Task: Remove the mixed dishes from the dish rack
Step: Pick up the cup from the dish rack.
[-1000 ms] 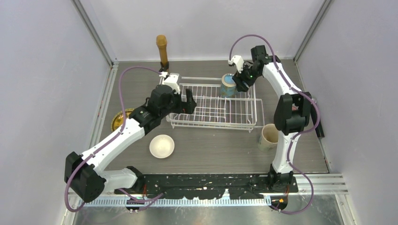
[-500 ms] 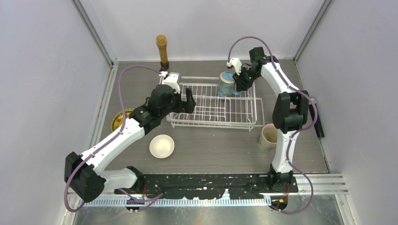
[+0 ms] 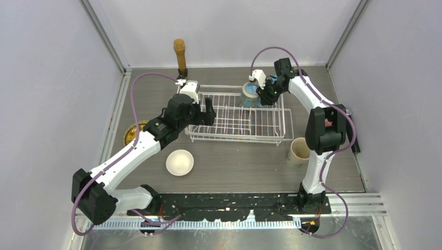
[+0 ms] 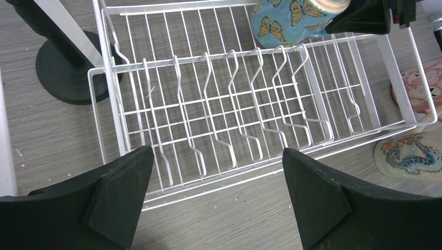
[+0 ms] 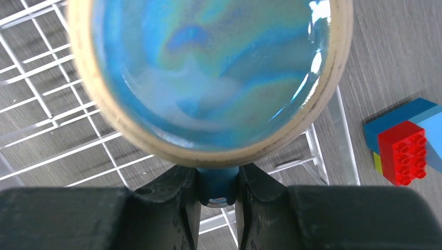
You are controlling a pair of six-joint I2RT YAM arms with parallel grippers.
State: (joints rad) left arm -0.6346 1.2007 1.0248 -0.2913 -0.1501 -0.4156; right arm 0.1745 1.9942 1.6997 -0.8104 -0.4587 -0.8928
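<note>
At the far right corner of the dish rack (image 3: 224, 117), the right gripper (image 5: 218, 195) is clamped on the handle of the blue butterfly mug (image 3: 250, 97) — its two black fingers (image 5: 174, 208) pinch the glossy blue loop from either side. From the right wrist, the mug's inside is a swirled, shiny blue glaze ringed by a matte tan rim. From the left wrist, its rounded outside shows orange-and-black butterflies on turquoise. The mug sits over the rack's far rail; whether it rests on the wires or hangs just clear of them cannot be told. Just outside the rack's far long side lies a small block of blue and red studded bricks (image 5: 406, 140).

The rack is a rectangle of thin white coated wire with raised sides and a row of bent dividers along its middle. The left gripper (image 4: 216, 156) hovers over its near left part, broad wedge-shaped black fingers spread wide with nothing between them.

Several things stand on the grey wood-grain table (image 3: 234, 166) around the rack:
- A small round white bowl (image 3: 180, 162) sits off the near left corner.
- A golden plate (image 3: 131, 134) is half hidden under the left arm.
- A cream mug (image 3: 299, 151) painted with a seahorse stands just off the near right corner.
- A pink mug (image 4: 417, 94) sits close against the right end.
- A brown microphone-shaped stick (image 3: 180, 52) stands upright on a round black base (image 4: 68, 67) behind the far left corner.
</note>
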